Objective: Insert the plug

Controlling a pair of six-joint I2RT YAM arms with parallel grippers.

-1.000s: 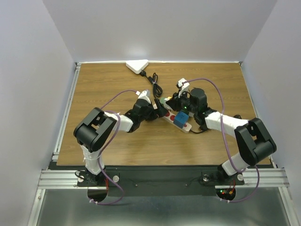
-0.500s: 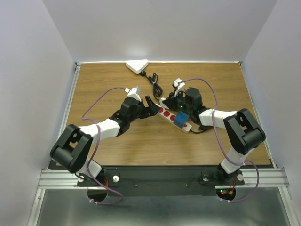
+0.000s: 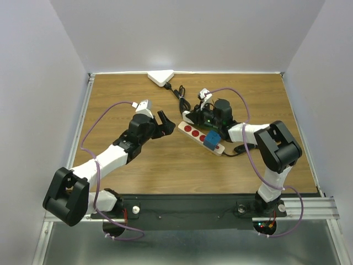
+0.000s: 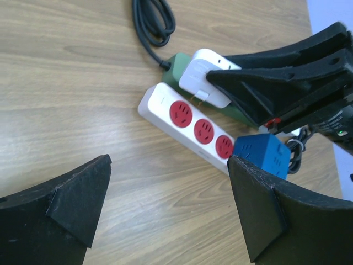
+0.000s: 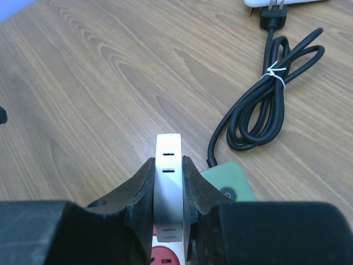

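- Right wrist view: the white plug (image 5: 169, 182) stands on edge, pinched on its two flat sides by the right gripper (image 5: 168, 162), which is clamped firmly on it.
- From the left wrist camera, the plug's metal prongs (image 4: 199, 98) point down toward the white power strip (image 4: 161, 99). They are bare and outside any socket, close to the end-most red socket (image 4: 181, 114); whether they touch the strip cannot be told.
- The plug hangs tilted over the far-left end of the strip, with the right gripper's black fingers (image 4: 276, 83) reaching in from the right.
- Three red sockets are uncovered in a row; a blue cube adapter (image 4: 262, 157) sits on the strip just past the third.
- A green box (image 4: 177, 62) lies just behind the strip, partly under the plug, and a bundled black cable (image 4: 154, 16) runs to it.
- The left gripper (image 3: 164, 122) is spread wide and carries nothing; it sits to the left of the strip's end, apart from it and from the plug.
- A white triangular device (image 3: 161, 77) rests at the far edge of the wooden table (image 3: 121, 99).
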